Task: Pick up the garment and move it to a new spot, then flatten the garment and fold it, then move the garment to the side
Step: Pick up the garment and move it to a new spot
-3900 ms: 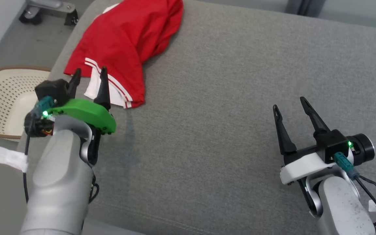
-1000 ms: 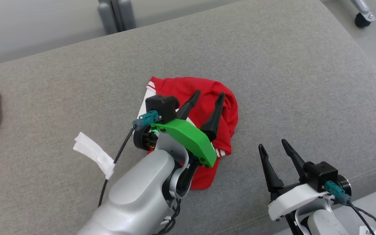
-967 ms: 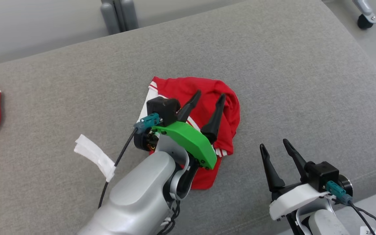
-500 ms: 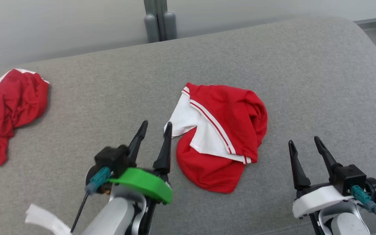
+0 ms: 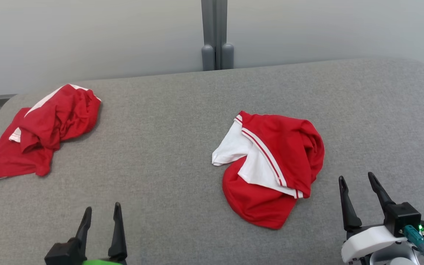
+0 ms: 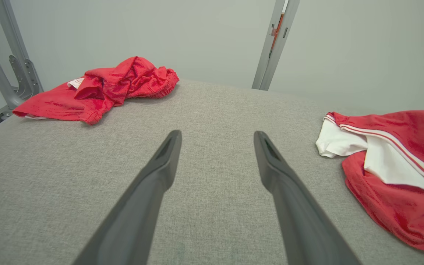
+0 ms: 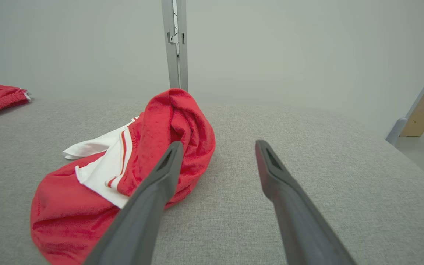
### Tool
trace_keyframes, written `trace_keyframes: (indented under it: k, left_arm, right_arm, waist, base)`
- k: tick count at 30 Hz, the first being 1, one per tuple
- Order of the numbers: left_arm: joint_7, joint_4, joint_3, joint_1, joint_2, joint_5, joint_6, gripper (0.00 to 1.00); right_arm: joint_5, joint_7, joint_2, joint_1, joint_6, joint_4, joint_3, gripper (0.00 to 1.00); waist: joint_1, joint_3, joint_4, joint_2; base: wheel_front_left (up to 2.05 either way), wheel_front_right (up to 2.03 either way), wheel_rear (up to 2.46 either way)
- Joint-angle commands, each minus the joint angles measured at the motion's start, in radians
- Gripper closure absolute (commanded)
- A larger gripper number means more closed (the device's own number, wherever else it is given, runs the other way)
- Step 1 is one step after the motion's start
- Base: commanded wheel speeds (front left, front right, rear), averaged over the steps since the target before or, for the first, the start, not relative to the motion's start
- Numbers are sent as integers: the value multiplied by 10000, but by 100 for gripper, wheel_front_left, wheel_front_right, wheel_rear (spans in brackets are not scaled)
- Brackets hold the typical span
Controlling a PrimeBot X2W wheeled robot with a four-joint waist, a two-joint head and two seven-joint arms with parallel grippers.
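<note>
Plainly both stand wide and empty: left gripper [image 5: 102,207] at eight o'clock, right gripper [image 5: 356,176] at four. The garment [image 5: 282,147] (crumpled) lies between them.

Bright, even, diffuse light in all 3 views. A soft shadow rims the garment [image 5: 289,147]. Wrist views bow at the edges; fingers [image 6: 155,184] blur close up.

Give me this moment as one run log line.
left claw: open, empty | right claw: open, empty | centre garment: crumpled on cushion | flattening: not begun
</note>
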Motion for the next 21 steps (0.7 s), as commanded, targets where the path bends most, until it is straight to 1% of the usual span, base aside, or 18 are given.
trace_keyframes:
  k: [1,6,8,12,21]
  left_arm:
    - [-4,3,272,295,-90,285,-227,0]
    - [-4,176,1243,813,-351,867,-1275,0]
    - [-4,343,1471,1003,-451,1060,-1531,0]
    - [-4,623,1802,1179,-587,1282,-1783,0]
    - [-5,774,1844,1007,-752,1398,-1884,0]
  right_arm:
    - [-62,-32,-27,183,-10,42,5,0]
    - [31,-32,-27,272,-10,99,56,0]
    - [98,-32,-25,299,-10,158,97,0]
    - [157,-32,-27,294,-10,250,188,0]
    - [260,-32,-25,320,-10,365,279,0]
  waist:
    - [0,-195,170,0]
    - [0,-249,230,0]
    - [0,-275,227,0]
    - [0,-310,204,0]
    - [0,-312,235,0]
  base:
    - [0,0,0]
    - [0,0,0]
    - [0,0,0]
    - [0,0,0]
    - [0,0,0]
